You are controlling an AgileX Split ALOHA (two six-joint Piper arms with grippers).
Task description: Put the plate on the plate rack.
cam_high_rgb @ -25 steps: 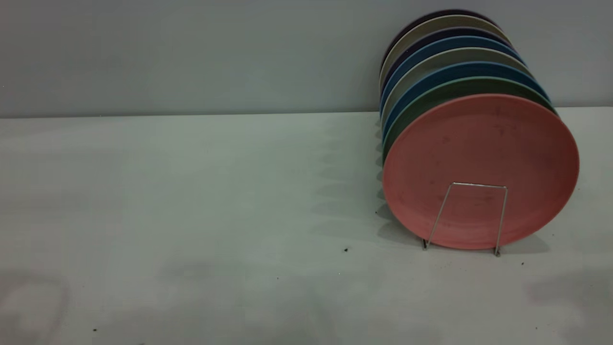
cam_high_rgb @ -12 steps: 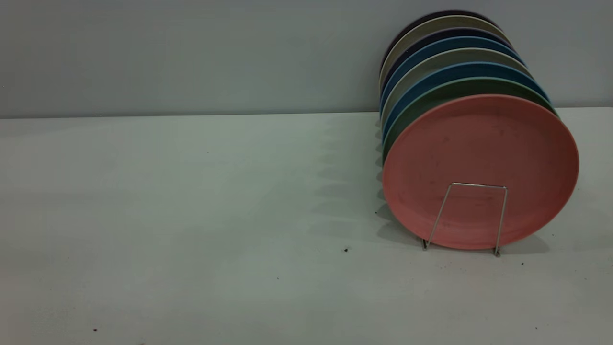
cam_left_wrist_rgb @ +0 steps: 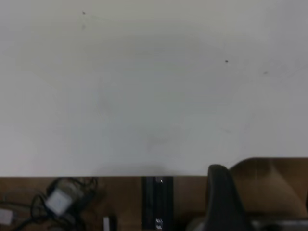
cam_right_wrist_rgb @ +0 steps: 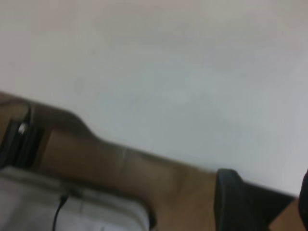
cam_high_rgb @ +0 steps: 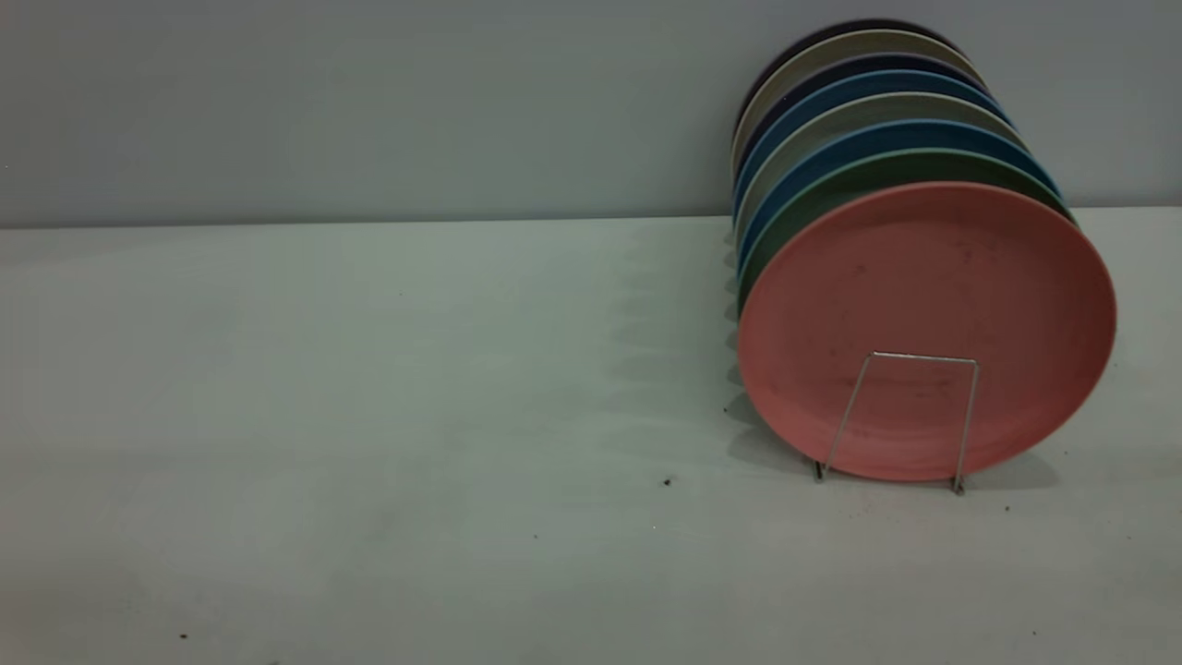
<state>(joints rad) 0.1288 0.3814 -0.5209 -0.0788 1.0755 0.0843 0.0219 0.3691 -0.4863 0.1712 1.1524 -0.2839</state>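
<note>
The salmon-pink plate (cam_high_rgb: 926, 277) stands on edge at the front of a row of plates, at the right of the exterior view. It leans behind the front loop of the silver wire plate rack (cam_high_rgb: 923, 356). No gripper touches it and neither arm shows in that view. The left gripper (cam_left_wrist_rgb: 267, 202) hangs over the table's near edge; one dark finger (cam_left_wrist_rgb: 221, 199) shows, the other is out of frame, and nothing is held. The right gripper (cam_right_wrist_rgb: 268, 202) is also at the table edge, empty, with its fingers (cam_right_wrist_rgb: 232, 199) partly open.
Behind the pink plate stand a green plate (cam_high_rgb: 886, 171), blue plates (cam_high_rgb: 868, 139) and several more, reaching back to the grey wall (cam_high_rgb: 369, 102). The white table (cam_high_rgb: 369, 416) stretches left of the rack. Cables and a dark post (cam_left_wrist_rgb: 157, 202) lie below the table edge.
Faint shadows at the front corners of the table in the exterior view have faded away. The plates and the rack have not moved.
</note>
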